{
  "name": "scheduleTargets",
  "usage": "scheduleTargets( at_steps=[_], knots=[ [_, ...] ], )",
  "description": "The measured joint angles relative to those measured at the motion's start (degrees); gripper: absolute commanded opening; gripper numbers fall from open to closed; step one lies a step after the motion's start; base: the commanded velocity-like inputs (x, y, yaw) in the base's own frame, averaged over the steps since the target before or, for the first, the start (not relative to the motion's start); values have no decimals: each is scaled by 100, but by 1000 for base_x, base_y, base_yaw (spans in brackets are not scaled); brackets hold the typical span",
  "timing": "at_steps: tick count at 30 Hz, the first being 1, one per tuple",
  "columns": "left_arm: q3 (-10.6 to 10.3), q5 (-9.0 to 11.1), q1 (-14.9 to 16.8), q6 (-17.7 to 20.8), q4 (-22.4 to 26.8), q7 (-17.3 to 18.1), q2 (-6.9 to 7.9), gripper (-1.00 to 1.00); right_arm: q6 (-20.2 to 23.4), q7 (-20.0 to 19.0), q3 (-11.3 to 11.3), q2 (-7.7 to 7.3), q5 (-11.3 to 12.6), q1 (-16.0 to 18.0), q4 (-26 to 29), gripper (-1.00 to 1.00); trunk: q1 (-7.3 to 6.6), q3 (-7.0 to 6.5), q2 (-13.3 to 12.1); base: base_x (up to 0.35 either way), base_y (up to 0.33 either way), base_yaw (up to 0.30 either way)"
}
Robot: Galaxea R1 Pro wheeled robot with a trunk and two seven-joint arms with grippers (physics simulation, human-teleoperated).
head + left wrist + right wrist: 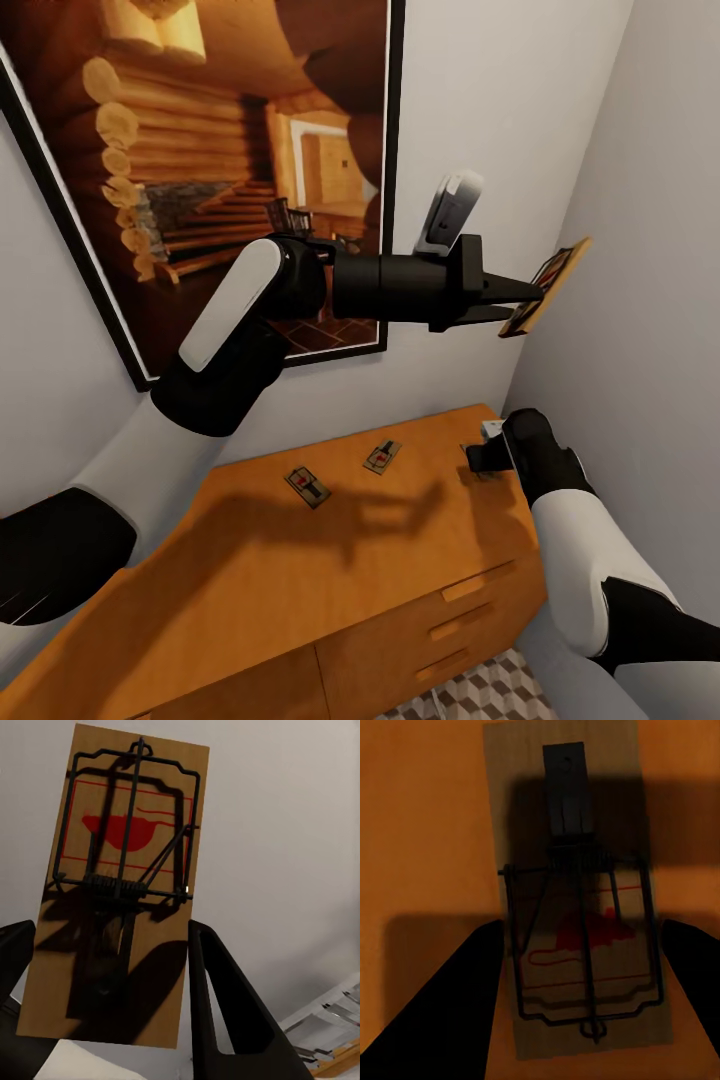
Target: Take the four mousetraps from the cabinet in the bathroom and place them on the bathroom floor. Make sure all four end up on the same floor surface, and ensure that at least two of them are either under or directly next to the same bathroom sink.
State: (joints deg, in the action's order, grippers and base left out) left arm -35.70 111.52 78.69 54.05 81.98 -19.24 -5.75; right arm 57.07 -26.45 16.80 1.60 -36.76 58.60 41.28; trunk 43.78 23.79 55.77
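Left pincer (522,302) clamped on one trap (120,885), held high and far right, close to the grey wall (640,200), well above the counter (300,580). Held by the long edges, board edge-on in the head view, spring side facing the wrist camera.

Right pincer (480,458) down at the counter's far right corner, fingers straddling the right trap (585,915), which lies flat on the wood. Cannot tell whether closed on it or merely beside its long edges. Left trap (308,487) and middle trap (381,457) lying loose farther left, apart from each other.

Step in hand, by judgement: securing a trap in each arm before carrying them down to the floor (500,695).

- Close the right fingers squarely across the board's long edges, not on the wire.
- Lift straight up before swinging away; a thin flat board may slide on smooth wood.
- Keep the held trap off the wall while turning.
- Lower gently; avoid dropping onto tile.

Traps: thin rectangular boards of pale brown wood, faint grain, red printed outline and shape, dark wire bow and coiled spring, dark flat tab at one end. Light, rigid, little edge to grip. Counter: smooth orange wood, matte, drawers (470,610) below with bar handles. Floor: tiles with a cube pattern in grey, brown and white. Pincer fingers black, tapered, hard-looking.
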Motion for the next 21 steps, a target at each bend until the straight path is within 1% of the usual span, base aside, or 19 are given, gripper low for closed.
scheduleTargets(
  at_steps=[6, 8, 11, 12, 13, 15, 16, 19, 21],
  knots=[
    [0, 0, 0, 0, -1, 0, 4, -100, 10, -17, -14, 11, -14, 0, 3, -100, 0, 0, 0, 0, 0, 0],
    [0, -2, 0, 0, -5, 0, 7, -100, 18, -29, -21, 39, -34, -4, 12, -100, 0, 0, 0, 0, 0, 0],
    [0, -1, 0, 0, -8, 1, 18, -100, 44, -26, -22, 63, -37, -28, 740, -100, 1, 1, -1, 0, 0, 0],
    [0, -3, 0, 1, -8, 4, 22, -100, 55, -31, -25, 67, -46, -44, 1071, -100, 0, 0, -1, 0, 0, 0],
    [0, 0, 0, 0, -8, 5, 22, -100, 61, -53, -26, 68, -43, -52, 1265, -100, 1, 1, -1, 0, 0, 0],
    [0, -1, 0, 0, -8, 7, 23, -100, 70, -250, -29, 69, -39, -61, 1521, -100, 1, 1, -1, 0, 0, 0],
    [0, -1, 0, 0, -9, 8, 23, -100, 80, -539, -33, 62, -39, -63, 1584, -100, 1, 1, -1, 0, 0, 0],
    [0, 0, 2, 0, -9, 8, 20, -100, 83, -965, -45, 57, -81, -65, 1618, -100, 1, 1, -1, 0, 0, 0],
    [0, -1, 1, 0, -9, 8, 16, -100, 80, -1045, -51, 55, -99, -69, 1631, -100, 1, 1, -1, 0, 0, 0]
  ],
)
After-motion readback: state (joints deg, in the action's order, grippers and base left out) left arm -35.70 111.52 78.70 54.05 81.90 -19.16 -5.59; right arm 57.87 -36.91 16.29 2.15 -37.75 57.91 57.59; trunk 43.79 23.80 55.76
